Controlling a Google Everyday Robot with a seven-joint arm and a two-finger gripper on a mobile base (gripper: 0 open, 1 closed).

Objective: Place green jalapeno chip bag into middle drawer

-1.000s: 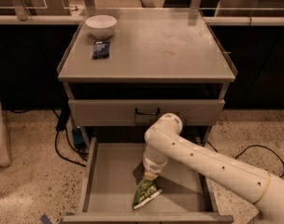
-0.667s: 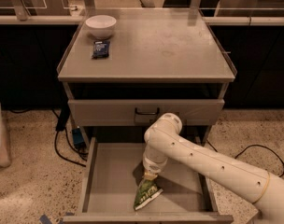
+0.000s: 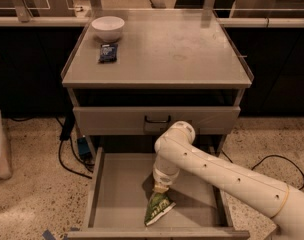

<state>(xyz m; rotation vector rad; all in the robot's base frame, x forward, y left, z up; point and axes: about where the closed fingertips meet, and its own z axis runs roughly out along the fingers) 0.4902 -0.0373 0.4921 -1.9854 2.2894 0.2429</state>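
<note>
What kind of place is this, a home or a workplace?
Probably an office kitchenette or lab mock-up, not a home: a grey metal drawer cabinet, a speckled floor, a long counter behind. The pincer is down in the open middle drawer, at the green jalapeno chip bag.

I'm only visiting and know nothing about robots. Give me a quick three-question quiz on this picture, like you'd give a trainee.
1. True or false: the green chip bag lies on the cabinet top.
2. What lies next to the white bowl on the cabinet top? A) a dark blue packet B) a spoon C) a cup
3. Fill in: the gripper is down inside the open ___, right at the bag's upper end.

Key: 1. False; the bag is inside the open drawer. 2. A. 3. drawer.
</note>
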